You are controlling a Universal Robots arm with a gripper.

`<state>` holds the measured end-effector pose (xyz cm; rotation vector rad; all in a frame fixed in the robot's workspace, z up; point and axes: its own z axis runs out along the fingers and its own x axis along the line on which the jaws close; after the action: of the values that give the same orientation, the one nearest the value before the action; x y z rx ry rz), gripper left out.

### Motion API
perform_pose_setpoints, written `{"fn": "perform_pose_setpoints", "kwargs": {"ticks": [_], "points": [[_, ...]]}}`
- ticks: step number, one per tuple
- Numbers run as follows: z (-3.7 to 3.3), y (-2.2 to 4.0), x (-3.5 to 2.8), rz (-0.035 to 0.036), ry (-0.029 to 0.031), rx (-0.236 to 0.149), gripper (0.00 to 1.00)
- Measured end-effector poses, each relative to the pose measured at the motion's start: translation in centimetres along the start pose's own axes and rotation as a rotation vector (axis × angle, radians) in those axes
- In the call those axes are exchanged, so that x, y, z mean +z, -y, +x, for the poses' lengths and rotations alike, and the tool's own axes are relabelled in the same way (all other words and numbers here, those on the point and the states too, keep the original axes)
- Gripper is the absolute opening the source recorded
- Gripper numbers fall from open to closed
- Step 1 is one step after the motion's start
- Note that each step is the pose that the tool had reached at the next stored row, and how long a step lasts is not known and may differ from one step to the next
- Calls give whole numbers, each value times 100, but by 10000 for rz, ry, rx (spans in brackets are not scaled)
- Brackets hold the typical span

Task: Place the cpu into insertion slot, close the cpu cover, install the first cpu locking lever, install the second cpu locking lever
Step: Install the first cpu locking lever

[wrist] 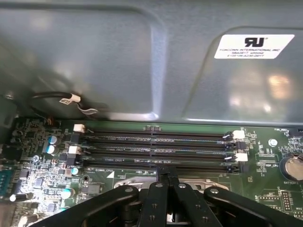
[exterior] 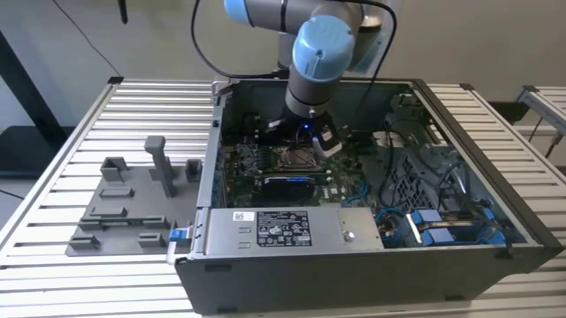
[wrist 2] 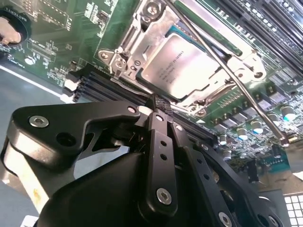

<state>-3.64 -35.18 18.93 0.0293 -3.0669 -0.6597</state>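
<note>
My arm (exterior: 320,46) reaches down into the open computer case (exterior: 482,126), which stands on the slatted surface (exterior: 132,112). My claw (wrist 2: 158,103) is closed, its black fingertips pressed together with nothing between them. In the second wrist view it hangs just beside the insertion slot (exterior: 297,158), near one edge of it and not touching.

The cpu (wrist 2: 182,68) lies flat in the slot, its pale metal face up. The silver cpu cover (wrist 2: 142,35) frames it on all sides and looks to be down over its edges. A thin locking lever (wrist 2: 227,71) runs slantwise along one side of the cover, its free end out over the green board (wrist 2: 57,33); I cannot tell whether it is latched.

In the first wrist view the long black memory slots (wrist: 156,146) lie just beyond my fingertips, below the grey case wall. On the surface at the exterior view's left, a grey fixture tray (exterior: 124,212) sits right beside the case.
</note>
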Motion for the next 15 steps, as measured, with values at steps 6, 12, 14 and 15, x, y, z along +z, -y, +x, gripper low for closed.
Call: {"fn": "perform_pose_setpoints", "kwargs": {"ticks": [6, 12, 14, 15], "points": [[-18, -5, 3, -2, -12, -30, 11], [135, -37, -54, -183, -6, -33, 11], [219, -39, -57, -288, -6, -34, 11], [244, -38, -58, -332, -5, -33, 11]]}}
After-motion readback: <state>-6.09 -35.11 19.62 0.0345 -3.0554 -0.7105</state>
